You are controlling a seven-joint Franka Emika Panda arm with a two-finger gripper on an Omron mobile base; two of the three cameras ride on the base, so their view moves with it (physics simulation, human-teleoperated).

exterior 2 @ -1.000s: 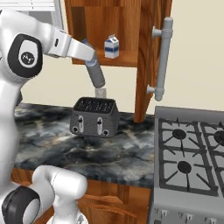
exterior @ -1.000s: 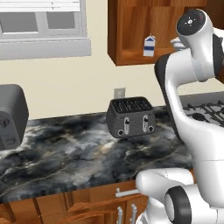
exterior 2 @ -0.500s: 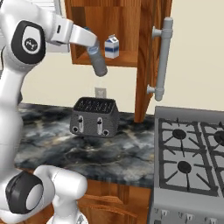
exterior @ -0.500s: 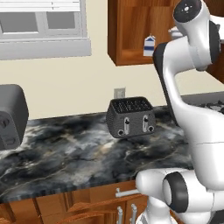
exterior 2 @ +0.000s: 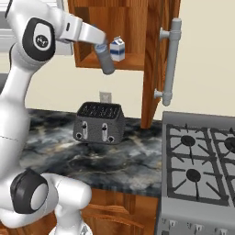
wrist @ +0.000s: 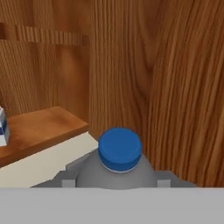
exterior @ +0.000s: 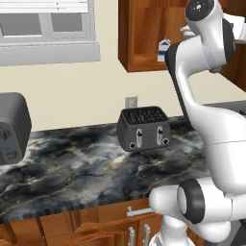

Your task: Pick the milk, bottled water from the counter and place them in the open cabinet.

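Observation:
My gripper [exterior 2: 103, 51] is shut on the bottled water [exterior 2: 105, 59], a greyish bottle held tilted just in front of the lower shelf of the open cabinet [exterior 2: 124, 64]. The hand view looks down on the bottle's blue cap [wrist: 120, 148], with the gripper [wrist: 114, 180] round the body below it. The milk [exterior 2: 117, 49], a white carton with a blue band, stands on that shelf close to the right of the bottle. It also shows as the milk [exterior: 164, 50] beside my arm and the milk [wrist: 2, 127] at the left edge. The marbled counter [exterior 2: 50, 147] lies far below.
A black toaster [exterior 2: 99, 123] sits on the counter under the bottle. The cabinet door [exterior 2: 156, 69] with its silver bar handle [exterior 2: 170, 62] stands open on the right. A gas stove [exterior 2: 202, 156] is at the right, and a dark appliance [exterior: 12, 127] at the counter's left.
The arm has lifted the bottle from above the toaster up to the level of the cabinet shelf, nearer the milk. The grip has stayed shut.

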